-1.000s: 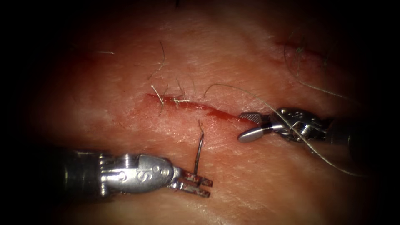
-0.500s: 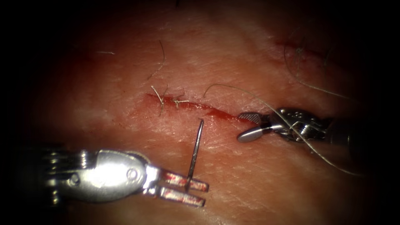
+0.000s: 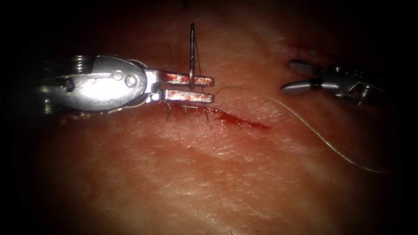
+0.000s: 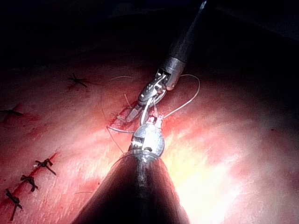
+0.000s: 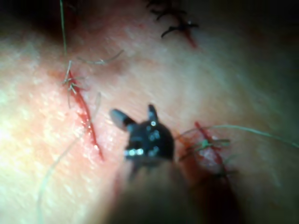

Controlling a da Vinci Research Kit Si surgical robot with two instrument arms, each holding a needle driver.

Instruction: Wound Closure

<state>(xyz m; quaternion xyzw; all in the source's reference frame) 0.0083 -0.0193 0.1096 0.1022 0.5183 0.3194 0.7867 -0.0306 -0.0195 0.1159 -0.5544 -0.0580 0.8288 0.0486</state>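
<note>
— What is your left claw (image 3: 208, 88) looking like?
— Mine is gleaming: polished metal, smeared red. The needle (image 3: 191, 52) is glinting, smooth steel.
— And the tissue (image 3: 209, 174)?
— It is glistening, moist and finely creased.

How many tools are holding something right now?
1. The left tool grips the needle near one end, clear of the tissue, above the cut. The right tool, up at right, is open and holds nothing; the thread lies loose.
</note>
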